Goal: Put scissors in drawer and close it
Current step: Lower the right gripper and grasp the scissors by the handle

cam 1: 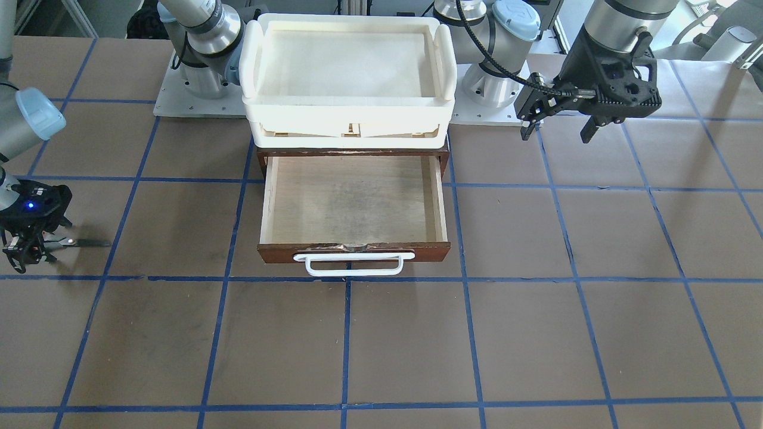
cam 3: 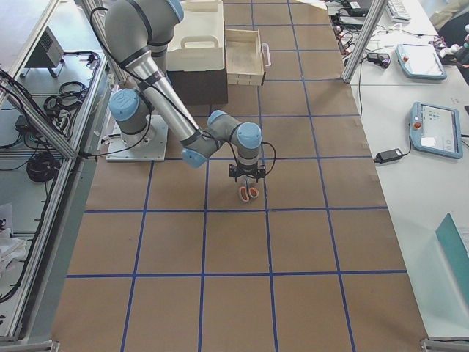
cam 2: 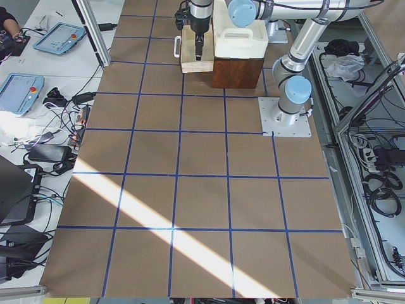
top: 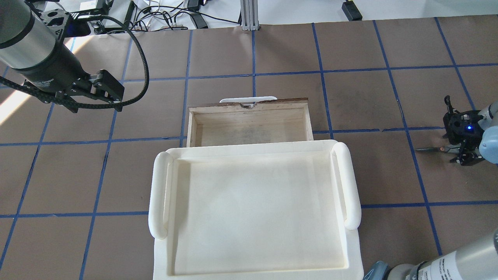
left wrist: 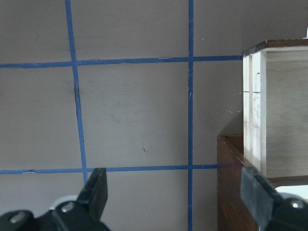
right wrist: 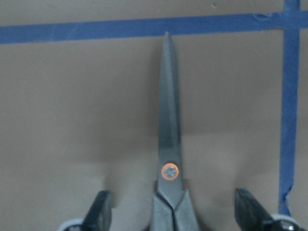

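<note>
The scissors (right wrist: 169,130) lie flat on the counter (cam 1: 536,333), far out on the robot's right side and well apart from the drawer (cam 1: 442,205). Their blades are shut and point toward the drawer. The right end effector (right wrist: 174,208) is low over them, with its two fingers wide apart, one on each side of the handle end. It holds nothing yet. I think it sits like that so it can squeeze shut on the scissors and lift them.

The drawer is pulled out and has nothing in it, so there is room for the scissors. A white tray (cam 1: 351,108) sits on the box above it. The left end effector (left wrist: 175,185) hangs in the air on the drawer's other side, wide open and empty. It may be there to push the drawer shut later.
</note>
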Controlling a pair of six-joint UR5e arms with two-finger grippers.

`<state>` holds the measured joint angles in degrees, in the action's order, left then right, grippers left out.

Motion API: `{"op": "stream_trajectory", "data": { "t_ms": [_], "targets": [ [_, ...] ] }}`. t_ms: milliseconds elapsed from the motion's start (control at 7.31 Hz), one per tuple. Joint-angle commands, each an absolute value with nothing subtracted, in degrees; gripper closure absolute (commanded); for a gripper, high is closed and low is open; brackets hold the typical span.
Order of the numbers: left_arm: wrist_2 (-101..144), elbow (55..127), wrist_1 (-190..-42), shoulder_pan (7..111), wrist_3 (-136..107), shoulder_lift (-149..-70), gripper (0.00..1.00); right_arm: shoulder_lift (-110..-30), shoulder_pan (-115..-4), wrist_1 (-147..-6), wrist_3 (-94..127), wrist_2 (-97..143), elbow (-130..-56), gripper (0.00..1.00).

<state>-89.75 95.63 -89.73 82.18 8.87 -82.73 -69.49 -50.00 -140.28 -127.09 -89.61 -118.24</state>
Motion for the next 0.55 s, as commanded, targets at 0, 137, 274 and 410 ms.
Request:
{"op": "stream_trajectory", "data": {
  "t_ms": [0,137,274,410],
  "targets": [
    [-89.82,95.62,-89.74,82.18,8.88,-82.71,0.00,-69.43,-49.40,-140.54,-127.96,-89.56,-118.21,0.33],
    [-89.91,95.62,-89.74,82.18,8.88,-82.62,0.00,-69.43,-49.39,-140.45,-127.97,-89.65,-118.21,0.40],
    [-89.91,95.62,-89.74,82.18,8.88,-82.62,0.00,-69.52,-49.48,-140.36,-127.62,-89.74,-118.21,0.41],
    [-89.91,95.62,-89.74,82.18,8.88,-82.62,0.00,-69.52,-49.40,-140.27,-127.62,-89.74,-118.21,0.47]
  ]
}}
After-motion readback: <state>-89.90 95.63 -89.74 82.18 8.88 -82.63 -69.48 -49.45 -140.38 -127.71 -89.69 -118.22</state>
